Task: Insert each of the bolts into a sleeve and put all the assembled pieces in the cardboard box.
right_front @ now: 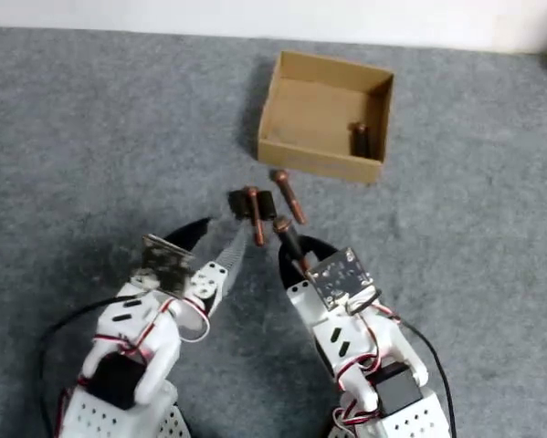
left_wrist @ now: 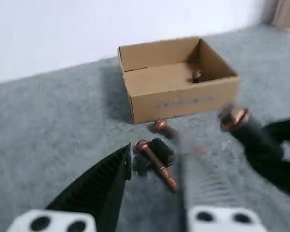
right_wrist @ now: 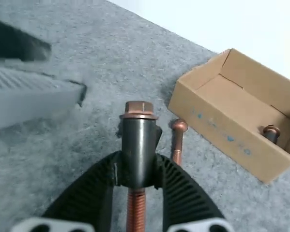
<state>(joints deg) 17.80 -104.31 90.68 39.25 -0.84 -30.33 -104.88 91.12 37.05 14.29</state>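
My right gripper (right_wrist: 137, 166) is shut on a black sleeve (right_wrist: 138, 145) with a copper bolt pushed through it; the high view has this piece (right_front: 289, 239) just short of the box. A second copper bolt (right_front: 255, 215) lies across two black sleeves (right_front: 240, 203) on the carpet. My left gripper (right_front: 216, 239) stands open right beside them. A loose bolt (right_front: 289, 194) lies alone in front of the cardboard box (right_front: 320, 162). One assembled piece (right_front: 360, 139) stands inside the box by its right wall.
Grey carpet (right_front: 90, 146) covers the whole table. The two arms sit side by side at the near edge, their grippers close together. A white wall (left_wrist: 62, 29) rises behind the box.
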